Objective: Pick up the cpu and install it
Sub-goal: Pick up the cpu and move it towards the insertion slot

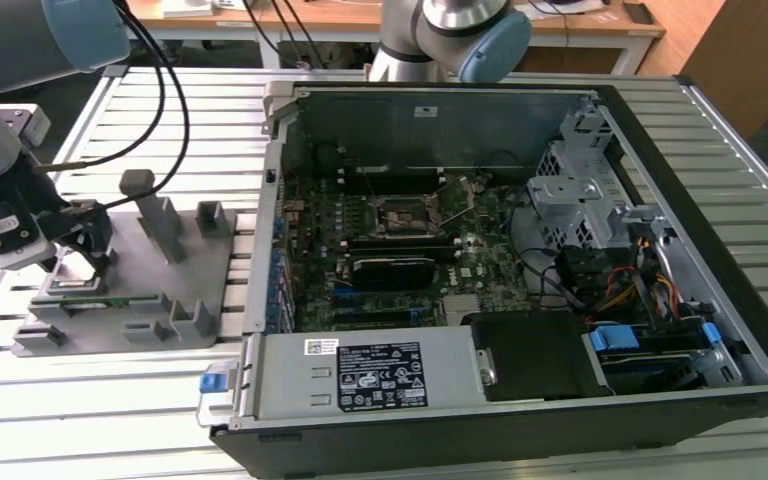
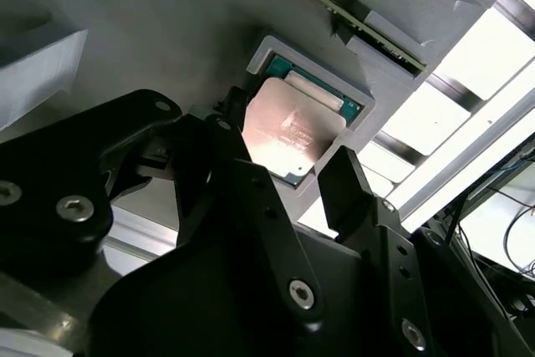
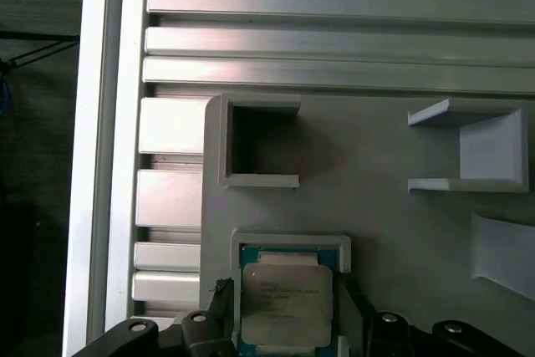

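The cpu, a flat square chip with a silver-grey top, lies in a shallow walled pocket of the grey fixture. The second wrist view shows the cpu in the same pocket, its metal top catching a pale glow. My gripper hangs just over it, open, one black fingertip on each side of the pocket; neither touches the chip. In the exterior view my gripper is low over the fixture at that view's left. The black socket frame sits on the motherboard inside the open computer case.
The fixture carries upright grey posts and empty box-shaped holders. It rests on a slatted aluminium table. Cables trail from the arm. The case holds a drive cage and a power supply.
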Motion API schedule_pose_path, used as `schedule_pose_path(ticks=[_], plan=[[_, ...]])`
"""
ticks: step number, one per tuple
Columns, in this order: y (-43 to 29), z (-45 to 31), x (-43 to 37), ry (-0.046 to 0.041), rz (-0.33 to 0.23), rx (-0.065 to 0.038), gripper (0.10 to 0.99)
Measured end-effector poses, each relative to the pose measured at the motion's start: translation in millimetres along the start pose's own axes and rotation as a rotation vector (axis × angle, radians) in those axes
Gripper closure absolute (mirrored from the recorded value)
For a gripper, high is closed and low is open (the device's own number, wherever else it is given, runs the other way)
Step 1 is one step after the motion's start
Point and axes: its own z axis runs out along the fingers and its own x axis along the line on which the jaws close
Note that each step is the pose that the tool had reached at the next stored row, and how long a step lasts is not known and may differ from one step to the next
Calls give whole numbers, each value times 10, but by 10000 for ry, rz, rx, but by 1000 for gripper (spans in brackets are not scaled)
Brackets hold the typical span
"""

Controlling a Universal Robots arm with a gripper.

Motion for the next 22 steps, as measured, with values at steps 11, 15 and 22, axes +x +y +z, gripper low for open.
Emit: schedule_pose_path(ticks=[11, 15, 22], plan=[[-1, 19, 7, -15, 0, 23, 549], [-1, 21, 7, -17, 0, 23, 561], [0, 27, 6, -26, 0, 17, 553]])
